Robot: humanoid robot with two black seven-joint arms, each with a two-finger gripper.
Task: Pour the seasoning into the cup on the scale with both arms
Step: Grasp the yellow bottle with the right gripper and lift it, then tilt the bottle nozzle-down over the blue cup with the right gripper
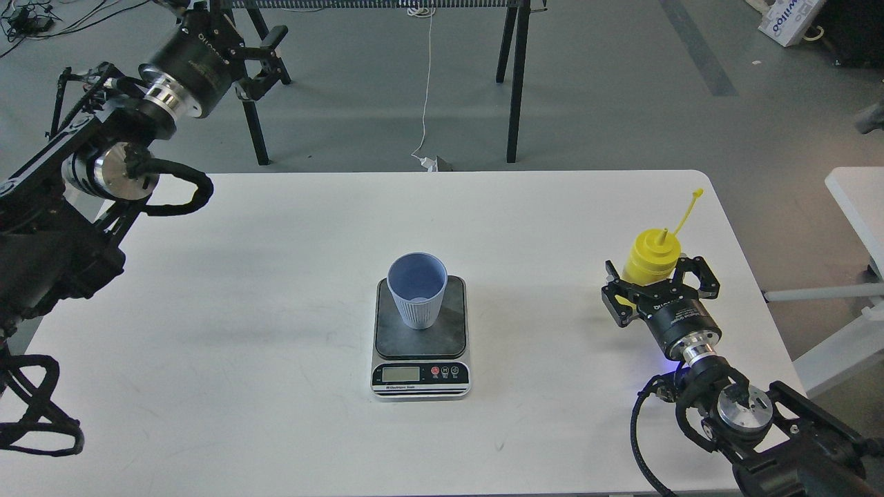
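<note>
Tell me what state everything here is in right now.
Cup: upright on the scale, looks empty.
Scale: flat on the table, display unreadable.
Seasoning bottle: upright, cap off, sticking up on tether.
Right hand: open around the bottle.
Left hand: raised, open, empty.

One head view looks forward and down on the table (276, 290), from near, floor visible behind.
</note>
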